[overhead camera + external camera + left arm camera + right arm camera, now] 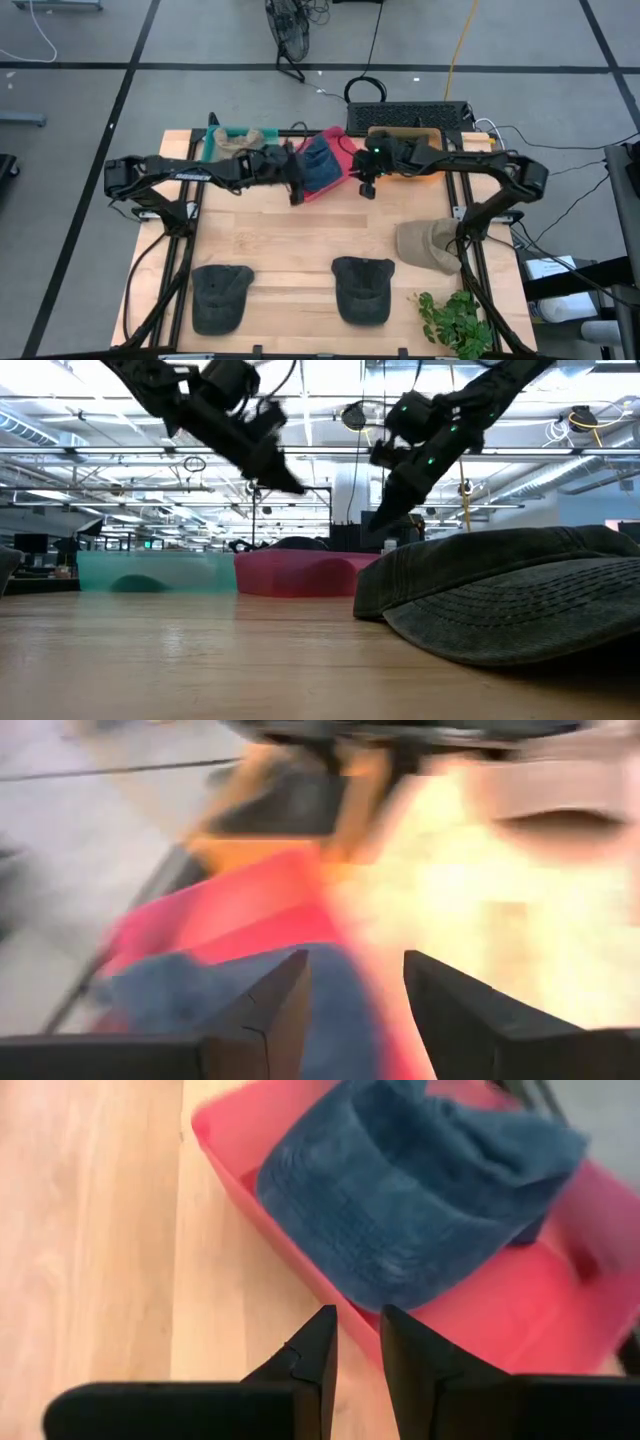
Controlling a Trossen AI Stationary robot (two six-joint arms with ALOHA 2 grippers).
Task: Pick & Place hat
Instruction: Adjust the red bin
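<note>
Nearest the low camera, a dark hat (520, 595) awaits at the surface's front edge. I see the blue hat (320, 165) inside the red bin (345, 170) at the back edge; left tool (296, 192) spread, right tool (366, 188) narrowly parted, both empty.

A robotics lab in a large industrial hall: exposed ceiling trusses (90, 455) with strip lights, grey floor (80, 40) marked with dark tape lines, loose cables (460, 40), and a wooden table (290, 240) with frame-mounted arms
</note>
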